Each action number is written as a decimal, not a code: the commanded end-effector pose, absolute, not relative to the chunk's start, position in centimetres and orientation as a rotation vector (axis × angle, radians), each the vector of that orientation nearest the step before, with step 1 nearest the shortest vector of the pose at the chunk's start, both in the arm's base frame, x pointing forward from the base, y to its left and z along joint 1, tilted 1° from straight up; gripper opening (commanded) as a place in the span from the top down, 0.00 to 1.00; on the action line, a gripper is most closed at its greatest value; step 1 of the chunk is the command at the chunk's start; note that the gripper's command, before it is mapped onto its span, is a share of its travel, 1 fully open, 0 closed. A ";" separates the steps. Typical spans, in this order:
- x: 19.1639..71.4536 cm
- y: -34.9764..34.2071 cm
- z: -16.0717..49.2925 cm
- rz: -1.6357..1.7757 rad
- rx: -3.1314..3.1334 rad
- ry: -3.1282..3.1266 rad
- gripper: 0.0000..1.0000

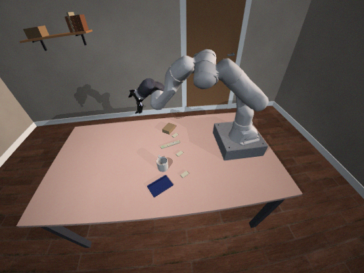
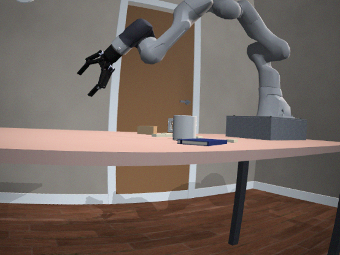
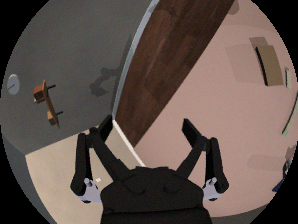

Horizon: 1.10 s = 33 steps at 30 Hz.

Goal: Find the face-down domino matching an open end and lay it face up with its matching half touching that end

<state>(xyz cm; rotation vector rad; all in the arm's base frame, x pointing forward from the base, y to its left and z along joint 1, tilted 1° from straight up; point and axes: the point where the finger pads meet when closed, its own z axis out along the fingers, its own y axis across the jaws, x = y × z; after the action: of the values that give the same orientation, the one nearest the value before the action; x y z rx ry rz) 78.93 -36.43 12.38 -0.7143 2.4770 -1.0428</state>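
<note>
A line of cream dominoes lies flat near the middle of the pink table. Three single cream dominoes lie apart from it: one beside a brown block, one just in front of the line, one nearer the front. Their faces are too small to read. My gripper is open and empty, high in the air over the table's far edge, well away from all dominoes. In the exterior view my gripper hangs far above the table top. In the wrist view my gripper's fingers are spread wide with nothing between them.
A brown block sits behind the line. A grey mug stands in front of it, and a blue book lies nearer the front. The arm's grey base stands at the right.
</note>
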 end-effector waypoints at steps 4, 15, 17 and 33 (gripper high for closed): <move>78.9 -36.4 12.4 -1.043 -0.714 2.477 0.00; 78.9 -36.4 12.4 -1.043 -0.714 2.477 0.00; 78.9 -36.4 12.4 -1.043 -0.714 2.477 0.00; 76.4 -30.3 15.4 -0.887 -0.346 2.541 0.00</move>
<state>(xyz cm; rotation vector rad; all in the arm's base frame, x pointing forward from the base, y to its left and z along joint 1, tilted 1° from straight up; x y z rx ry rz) 77.41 -29.79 15.92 -0.4739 2.5170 -0.8995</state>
